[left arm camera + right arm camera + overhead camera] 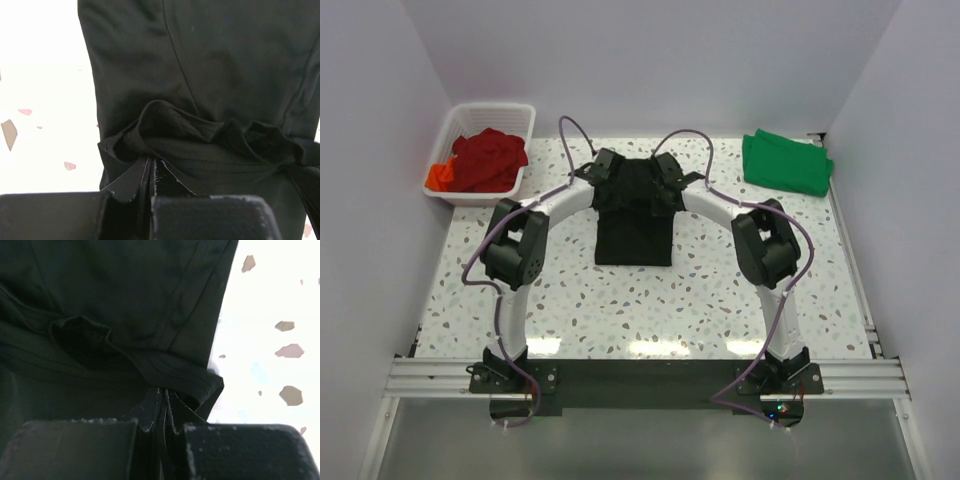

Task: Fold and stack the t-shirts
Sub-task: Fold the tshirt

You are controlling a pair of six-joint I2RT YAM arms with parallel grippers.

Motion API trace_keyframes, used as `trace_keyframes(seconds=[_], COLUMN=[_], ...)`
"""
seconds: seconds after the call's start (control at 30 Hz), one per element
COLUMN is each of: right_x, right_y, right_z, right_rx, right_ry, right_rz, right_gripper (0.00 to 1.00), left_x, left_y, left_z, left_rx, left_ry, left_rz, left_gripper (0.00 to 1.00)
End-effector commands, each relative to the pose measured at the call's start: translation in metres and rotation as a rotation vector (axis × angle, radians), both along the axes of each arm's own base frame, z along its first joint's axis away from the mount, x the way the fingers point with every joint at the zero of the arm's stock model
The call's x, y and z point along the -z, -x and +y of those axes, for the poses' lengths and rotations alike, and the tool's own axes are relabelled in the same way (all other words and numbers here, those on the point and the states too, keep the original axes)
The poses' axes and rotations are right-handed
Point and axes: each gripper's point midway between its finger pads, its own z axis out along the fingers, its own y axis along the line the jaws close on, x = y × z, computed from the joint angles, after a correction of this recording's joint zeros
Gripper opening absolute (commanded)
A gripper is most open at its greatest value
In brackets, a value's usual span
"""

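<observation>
Both claws are clamped on the black shirt (634,212) at table centre, left gripper (607,166) pinching its 11 o'clock corner, right gripper (665,166) its 1 o'clock corner. Basket (516,118) at 10 o'clock holds the red shirt (488,158) and orange shirt (439,177). Green shirt (785,160) lies folded at 2 o'clock near the table (650,310) edge, with bare tabletop from 4 to 8 o'clock.

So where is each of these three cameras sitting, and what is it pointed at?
Top external: above and behind, looking down at the table, both arms, black t-shirt.
Left wrist: on the left arm, facing its shut jaws pinching the black t-shirt's edge.
Right wrist: on the right arm, likewise, at the other edge.
Shared: all show the black t-shirt.
</observation>
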Motion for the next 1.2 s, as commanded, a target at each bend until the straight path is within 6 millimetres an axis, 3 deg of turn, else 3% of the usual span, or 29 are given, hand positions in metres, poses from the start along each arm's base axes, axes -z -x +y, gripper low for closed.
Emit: trace_keyframes(seconds=[0.0,0.4,0.57,0.63,0.7,0.73,0.83,0.87,0.9,0.93,0.97,1.03,1.07,1.1,1.17], right_x=[-0.025,-0.043,-0.069,-0.084,-0.096,-0.099,-0.106,-0.106,-0.097,-0.108,-0.107,-0.095,-0.099,-0.085,-0.086], right_y=[-0.027,-0.062,-0.071,-0.07,-0.065,-0.063,-0.049,-0.043,-0.034,-0.027,-0.021,-0.001,0.007,0.022,0.037], right_z=[-0.001,-0.021,-0.03,-0.037,-0.046,-0.051,-0.071,-0.077,-0.082,-0.085,-0.084,-0.087,-0.086,-0.08,-0.077], right_rx=[0.025,0.136,0.182,0.199,0.215,0.226,0.261,0.276,0.276,0.277,0.266,0.242,0.234,0.194,0.176], right_ry=[0.026,0.047,0.038,0.045,0.058,0.073,0.102,0.104,0.111,0.096,0.08,0.071,0.051,0.025,-0.023], right_rz=[-0.097,-0.191,-0.247,-0.275,-0.287,-0.29,-0.264,-0.243,-0.216,-0.223,-0.21,-0.162,-0.15,-0.09,-0.065], right_gripper=[0.0,0.0,0.0,0.0,0.07,0.23,0.54,0.58,0.6,0.63,0.64,0.65,0.65,0.64,0.63], left_x=[-0.016,-0.036,-0.034,-0.042,-0.053,-0.056,-0.063,-0.059,-0.058,-0.056,-0.063,-0.051,-0.06,-0.048,-0.052], left_y=[-0.024,-0.064,-0.084,-0.089,-0.09,-0.089,-0.079,-0.067,-0.06,-0.052,-0.04,-0.016,-0.006,0.011,0.032], left_z=[0.01,0.021,0.022,0.021,0.024,0.026,0.04,0.05,0.054,0.058,0.06,0.061,0.05,0.049,0.041], left_rx=[-0.025,-0.122,-0.142,-0.145,-0.149,-0.155,-0.202,-0.234,-0.24,-0.255,-0.253,-0.223,-0.176,-0.15,-0.101], left_ry=[-0.029,-0.028,-0.027,-0.026,-0.032,-0.038,-0.082,-0.115,-0.124,-0.134,-0.12,-0.107,-0.037,-0.028,0.035], left_rz=[-0.068,-0.24,-0.264,-0.29,-0.309,-0.312,-0.278,-0.229,-0.204,-0.178,-0.155,-0.095,-0.087,-0.037,0.005], left_gripper=[0.0,0.0,0.0,0.0,0.0,0.03,0.24,0.28,0.32,0.37,0.39,0.43,0.43,0.43,0.43])
